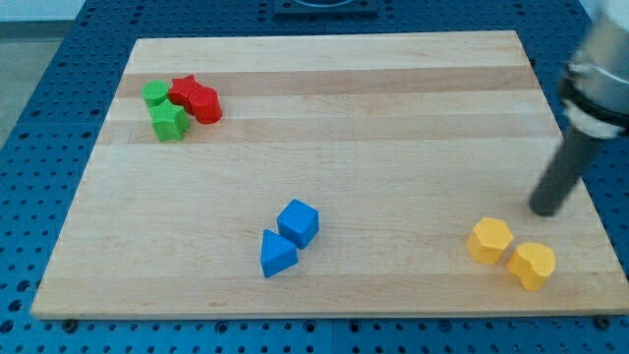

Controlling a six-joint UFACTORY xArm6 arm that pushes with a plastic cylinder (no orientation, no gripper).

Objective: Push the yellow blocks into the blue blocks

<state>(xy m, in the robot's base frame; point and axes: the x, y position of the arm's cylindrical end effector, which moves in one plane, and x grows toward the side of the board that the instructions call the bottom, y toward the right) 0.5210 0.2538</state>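
Two yellow blocks lie at the view's bottom right: a yellow hexagon-like block [488,240] and a yellow heart-shaped block [532,265] a small gap away on its lower right. Two blue blocks sit at the bottom centre: a blue cube [298,222] and a blue triangular block [276,255] just below-left of it, touching. My tip [543,210] moves low over the board above and to the right of the yellow blocks, a short gap away from them.
The wooden board [324,128] lies on a blue perforated table. At the view's top left is a cluster of two green blocks [168,122] [154,93] and two red blocks [204,104] [184,90], all touching.
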